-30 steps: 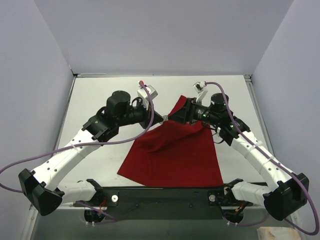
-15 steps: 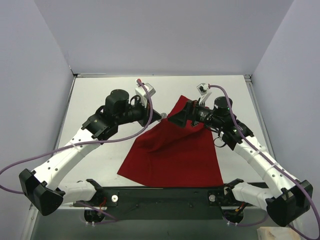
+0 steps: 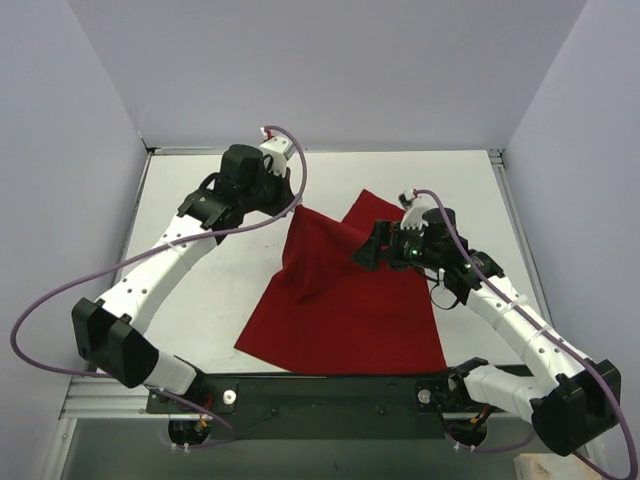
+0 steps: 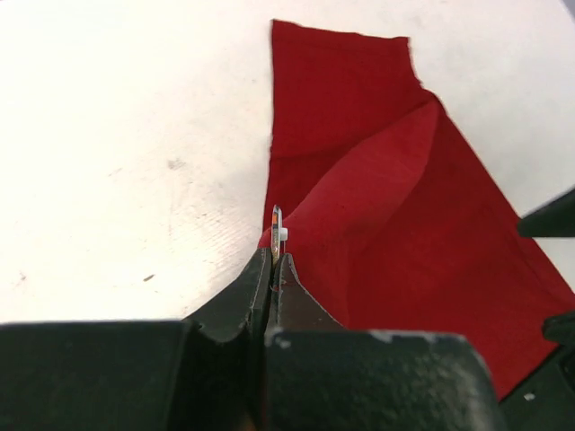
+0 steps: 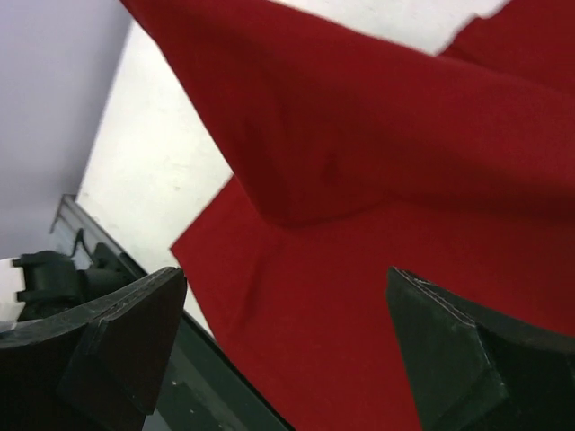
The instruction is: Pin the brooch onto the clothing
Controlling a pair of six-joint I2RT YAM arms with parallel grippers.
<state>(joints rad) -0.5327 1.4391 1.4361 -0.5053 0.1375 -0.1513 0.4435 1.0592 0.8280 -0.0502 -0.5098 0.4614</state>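
Note:
The dark red clothing (image 3: 345,300) lies on the white table, one fold drawn up to a peak at the far left. My left gripper (image 3: 293,205) sits at that peak, shut. In the left wrist view the brooch (image 4: 277,224) shows edge-on, a thin disc with orange and yellow, sticking out of the left gripper (image 4: 274,256) right against the raised edge of the clothing (image 4: 404,224). Whether cloth is pinched too I cannot tell. My right gripper (image 3: 362,255) hovers over the shirt's right half, open. Only red clothing (image 5: 359,135) shows between the fingers of the right gripper (image 5: 286,274).
Bare white table (image 3: 200,250) spreads left of the shirt and behind it. Grey walls close in the far and side edges. A black mounting bar (image 3: 320,390) runs along the near edge, just under the shirt's hem.
The right gripper opened, let go of the cloth and drew back to the right. The left arm swung away to the far left, taking the brooch and the cloth's peak with it.

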